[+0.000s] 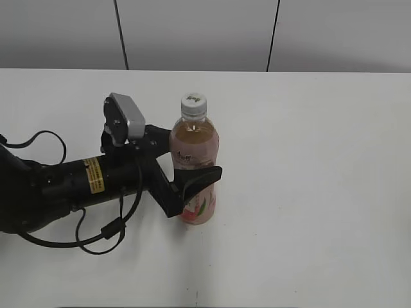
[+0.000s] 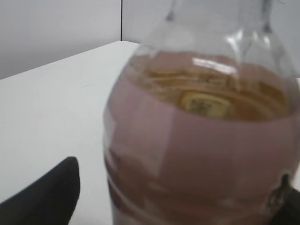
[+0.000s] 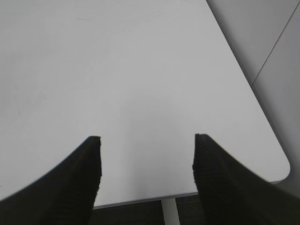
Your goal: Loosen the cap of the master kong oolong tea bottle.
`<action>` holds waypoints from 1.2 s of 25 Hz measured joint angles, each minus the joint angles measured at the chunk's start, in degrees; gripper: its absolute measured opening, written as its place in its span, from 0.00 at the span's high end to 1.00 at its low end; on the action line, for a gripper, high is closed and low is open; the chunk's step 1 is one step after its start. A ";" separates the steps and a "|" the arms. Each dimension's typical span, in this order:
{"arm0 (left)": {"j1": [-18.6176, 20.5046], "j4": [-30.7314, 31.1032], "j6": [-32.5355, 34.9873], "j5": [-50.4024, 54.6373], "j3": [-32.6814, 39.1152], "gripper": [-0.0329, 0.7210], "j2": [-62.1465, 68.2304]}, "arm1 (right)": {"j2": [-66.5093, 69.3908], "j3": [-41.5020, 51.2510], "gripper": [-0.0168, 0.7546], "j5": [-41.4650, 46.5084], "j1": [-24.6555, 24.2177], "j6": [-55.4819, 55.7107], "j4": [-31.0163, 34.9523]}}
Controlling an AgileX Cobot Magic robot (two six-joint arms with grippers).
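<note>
Counter: your plain white counter [image 1: 308, 192] carries one upright bottle, left of centre.
Bottle: the slim clear plastic master kong oolong tea bottle [image 1: 194, 147], pinkish-amber tea, stands between your left gripper [image 1: 183, 168] fingers, which look clamped round its middle from 9 o'clock.
Right gripper: your right gripper [image 3: 146, 161] hangs spread, holding nothing.
Cap: the small white ribbed cap [image 1: 193, 101] sits untouched at 12 o'clock.
Risk: if that mid-body hold is weak, twisting could spin or tip the bottle.

White cap [image 1: 193, 100], pinkish-amber bottle [image 1: 194, 144], black claw [image 1: 186, 168], white table [image 1: 308, 192]
</note>
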 joint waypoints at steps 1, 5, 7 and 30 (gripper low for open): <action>0.00 0.12 0.00 0.00 -0.06 0.19 0.19 | 0.00 0.00 0.37 0.00 0.00 0.00 0.00; 0.00 0.91 0.00 -0.36 -0.06 0.38 0.31 | 0.00 0.00 0.37 0.00 0.00 0.00 0.00; 0.00 0.92 0.00 -0.36 -0.06 0.44 0.31 | 0.00 0.00 0.37 0.00 0.00 0.00 0.00; 5.44 -4.93 4.87 0.21 1.71 0.44 -0.67 | 6.50 -0.79 0.37 -1.28 0.00 -7.41 14.52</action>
